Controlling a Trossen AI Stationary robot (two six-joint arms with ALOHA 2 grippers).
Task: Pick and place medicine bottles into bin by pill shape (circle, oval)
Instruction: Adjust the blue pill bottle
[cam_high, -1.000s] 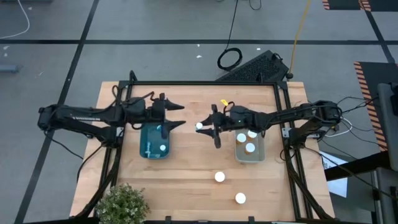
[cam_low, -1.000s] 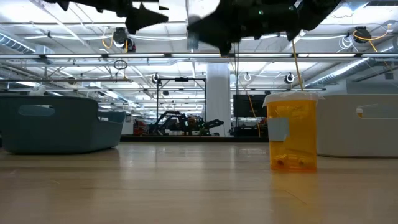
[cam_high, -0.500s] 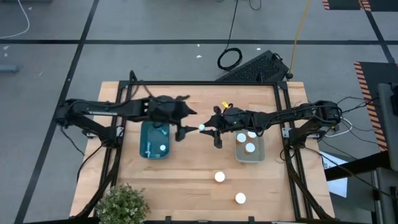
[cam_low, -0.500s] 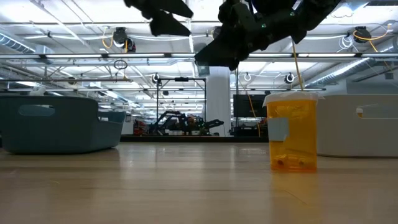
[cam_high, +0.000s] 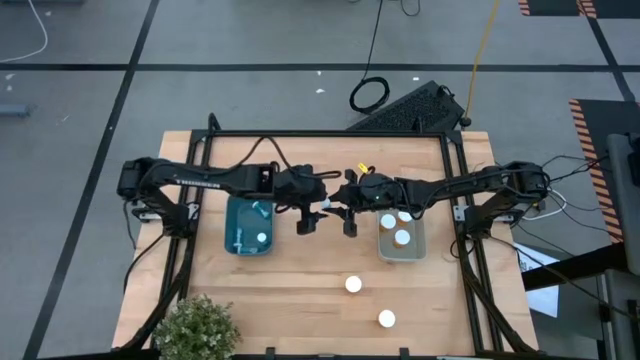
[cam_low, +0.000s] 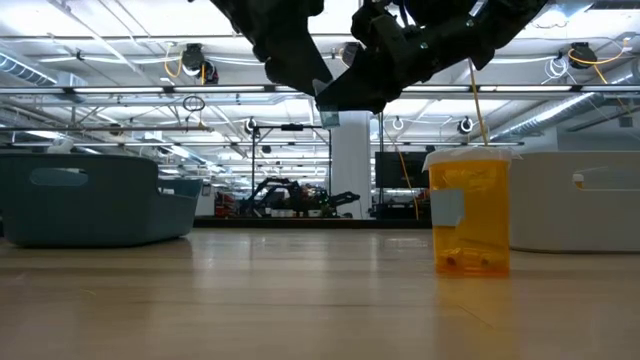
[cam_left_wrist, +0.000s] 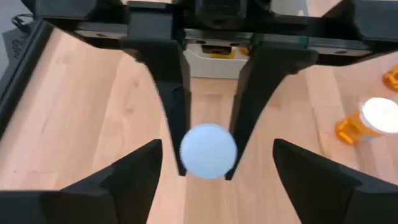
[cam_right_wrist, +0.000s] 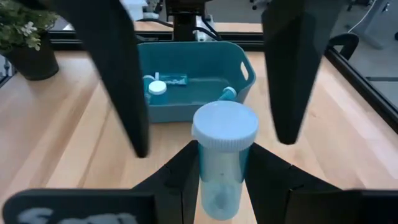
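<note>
Clear medicine bottle with a white cap, held aloft over mid-worktop between the two bins; the right gripper has its fingers clamped on the bottle body, cap pointing toward the left arm. Left gripper now sits right up against it, fingers spread apart on either side of the bottle, not yet closed; its own wrist view shows the round cap centred between the right arm's two fingers. A second ago the left arm was hanging back over the teal bin with a clear gap to the right gripper; half a second ago it had swung halfway across; the gap is gone. The right arm has come down a little and turned slightly in that time. Reads as a mid-air handover in its closing stage: the bottle is probably bound for the teal bin on the left arm's side, which already holds a few bottles. Next step looks to be the left fingers closing before the right ones let go; a release too soon would drop the bottle onto the worktop. The pale bin near the right arm holds three capped bottles. Two more white-capped bottles stand loose on the near worktop, unsorted. Potted plant at the near left corner.
</note>
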